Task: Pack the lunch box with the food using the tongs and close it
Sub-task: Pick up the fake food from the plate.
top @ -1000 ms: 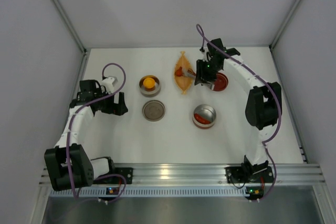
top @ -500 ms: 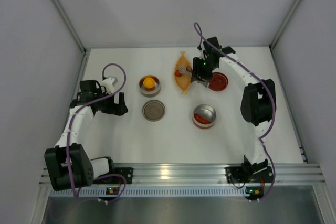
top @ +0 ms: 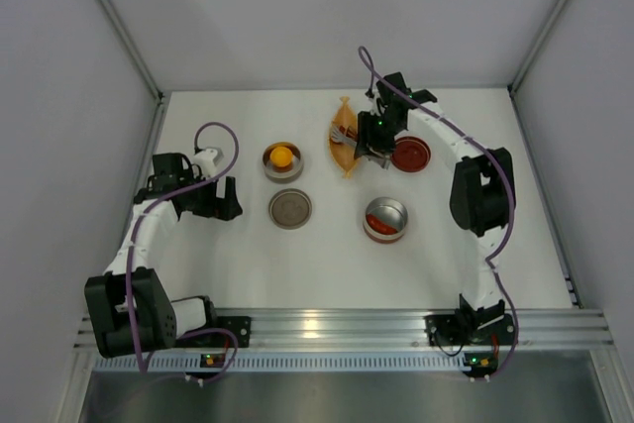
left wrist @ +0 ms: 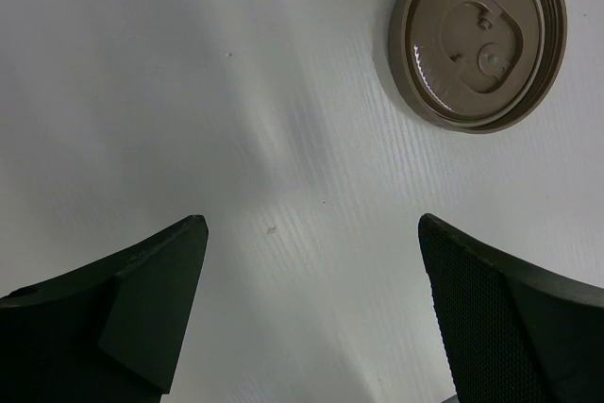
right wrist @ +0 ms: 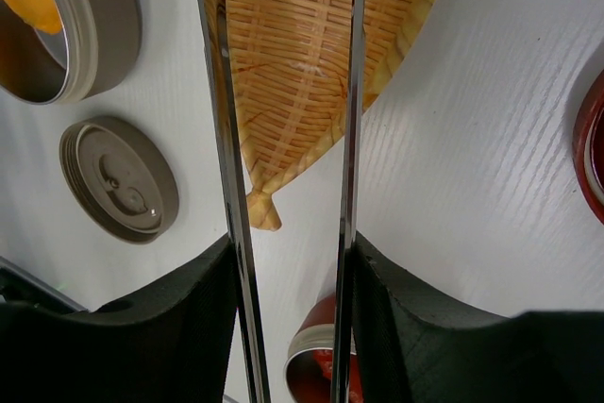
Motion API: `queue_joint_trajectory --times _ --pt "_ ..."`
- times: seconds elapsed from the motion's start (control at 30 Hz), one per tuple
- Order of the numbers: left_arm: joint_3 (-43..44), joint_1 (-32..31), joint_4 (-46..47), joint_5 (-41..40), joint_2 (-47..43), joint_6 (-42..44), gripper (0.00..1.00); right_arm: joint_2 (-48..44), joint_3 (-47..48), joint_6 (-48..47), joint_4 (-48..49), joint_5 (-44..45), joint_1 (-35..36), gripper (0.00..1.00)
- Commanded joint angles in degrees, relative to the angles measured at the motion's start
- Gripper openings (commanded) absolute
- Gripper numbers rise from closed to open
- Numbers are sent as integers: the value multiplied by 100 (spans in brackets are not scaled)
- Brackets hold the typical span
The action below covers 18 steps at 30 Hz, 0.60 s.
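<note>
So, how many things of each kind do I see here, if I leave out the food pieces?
Steel tins: 2
Lids: 2, a tan lid and a red lid
Woven orange dish: 1
Tongs: 1, held in the right gripper
Total: 6

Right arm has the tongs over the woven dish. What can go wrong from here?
1. The right gripper squeezes the tongs by their thin, shiny arms; they might slip or twist in the grip.
2. The tong tips run out of the right wrist view over the orange woven dish, so a pinch there could miss.
3. On the carry to the open tin, a swing could clip its rim.
</note>
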Motion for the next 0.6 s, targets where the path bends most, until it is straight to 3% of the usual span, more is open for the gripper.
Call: queue_joint_trajectory --times 0.0,0.4,0.57 --pt "-57 32 311 75 8 90 98 53 266 129 236 -63 76 45" --pt "-110 32 338 84 17 90 98 273 336 173 272 -318 85 44" --pt "-101 32 329 75 -1 90 98 221 310 156 280 -397 68 38"
